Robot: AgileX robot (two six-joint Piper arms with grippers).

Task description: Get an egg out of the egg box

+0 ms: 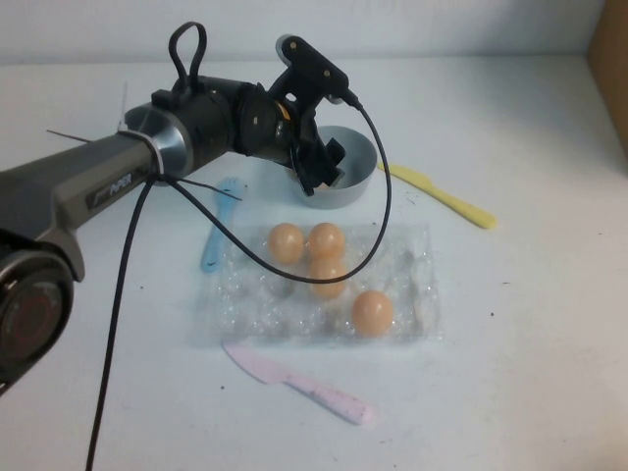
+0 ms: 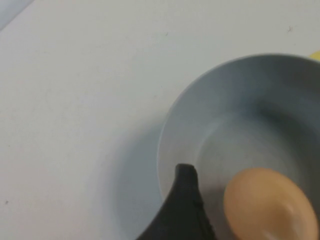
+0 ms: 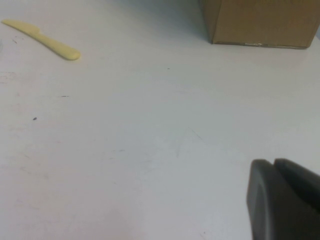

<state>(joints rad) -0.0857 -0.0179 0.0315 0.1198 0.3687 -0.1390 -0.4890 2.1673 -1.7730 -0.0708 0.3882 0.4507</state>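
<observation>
The left gripper (image 1: pixel 324 169) hangs over the grey bowl (image 1: pixel 361 147), at 12 o'clock from the egg box (image 1: pixel 412 294). It appears to grip the egg (image 2: pixel 270 205) just above the bowl floor; a careless release could crack it. The right gripper (image 3: pixel 285 200) sits closed over bare table, away from the work

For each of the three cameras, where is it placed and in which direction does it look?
High view: raised on the robot's side, angled down at the egg box; left arm shows.
Left wrist view: over the grey bowl, left end effector holding the egg.
Right wrist view: low over bare table; right end effector shows.
Shared: bowl, yellow knife.
</observation>
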